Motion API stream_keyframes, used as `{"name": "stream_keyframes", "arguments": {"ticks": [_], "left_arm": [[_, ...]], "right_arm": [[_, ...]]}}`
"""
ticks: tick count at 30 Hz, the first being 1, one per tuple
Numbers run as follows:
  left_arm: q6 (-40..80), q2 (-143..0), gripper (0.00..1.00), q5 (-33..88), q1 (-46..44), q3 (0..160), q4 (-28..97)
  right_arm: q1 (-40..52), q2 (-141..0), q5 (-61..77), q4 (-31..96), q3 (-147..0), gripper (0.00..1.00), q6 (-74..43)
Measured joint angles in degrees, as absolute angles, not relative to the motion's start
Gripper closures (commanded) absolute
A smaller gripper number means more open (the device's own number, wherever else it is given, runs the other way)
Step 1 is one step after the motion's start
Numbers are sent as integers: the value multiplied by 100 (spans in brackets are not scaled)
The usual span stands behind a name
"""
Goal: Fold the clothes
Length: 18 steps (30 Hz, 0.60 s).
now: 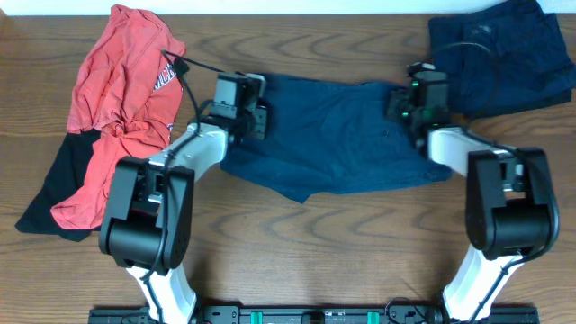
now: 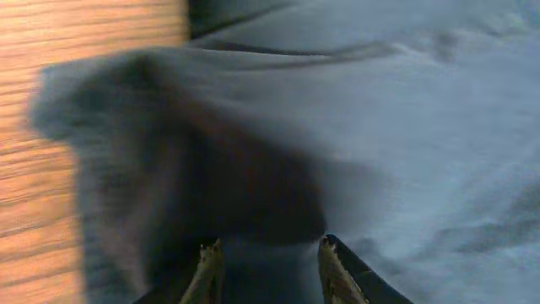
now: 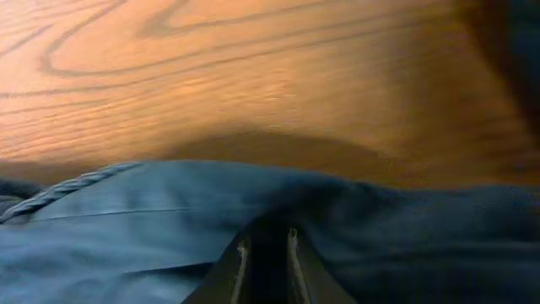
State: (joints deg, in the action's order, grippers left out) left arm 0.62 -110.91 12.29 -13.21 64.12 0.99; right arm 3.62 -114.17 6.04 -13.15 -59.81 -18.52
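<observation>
Fingertips of the right gripper (image 3: 266, 245) sit closest to the lens, nearly together, with a narrow gap. Navy cloth puckers up into that gap, and the gripper is just letting go of the far right edge of the shorts (image 1: 342, 144). A braided cord (image 3: 67, 187) runs along that hem, with bare table (image 3: 253, 76) beyond.

Left gripper (image 2: 270, 253): jaws part open, dark cloth between the fingers (image 2: 209, 268). The view is blurred, so can't tell if it's clamped or loose. The cloth edge bulges up there with shadow under it, wood to its left.

Overhead: the shorts lie spread mid-table between the two arms, one gripper at each far corner, left and right. Judgement: the corners are being handled as a pair, after being laid down at the far edge. The shorts look mostly flat, already folded in half once.

Further out:
- Red T-shirt (image 1: 117, 81) is crumpled far left, waiting its turn.
- Black garment (image 1: 63, 180) lies half under it, near left.
- Navy pile (image 1: 504, 49) sits far right, just behind the right wrist, looks roughly folded, probably the done stack.

Writing: white letters on the T-shirt chest, partly hidden in creases, not readable. No brand or label seen on the shorts or arms.
</observation>
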Motion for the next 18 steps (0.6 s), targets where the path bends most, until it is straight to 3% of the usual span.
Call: {"name": "stream_keyframes", "arguments": {"ticks": [3, 6, 12, 18], "left_arm": [[82, -11091, 60, 1229, -1111, 6412, 102], [82, -11091, 44, 1240, -945, 6412, 121], [-158, -11089, 31, 1841, -777, 6412, 473], [-805, -11089, 27, 2655, -781, 6412, 1081]], "right_arm": [[36, -11281, 1035, -934, -6018, 84, -1828], [-130, -11102, 1326, -408, -6156, 80, -1715], [-71, -10892, 1570, 550, -6331, 69, -1387], [-36, -10892, 1632, 908, -6331, 65, -1291]]}}
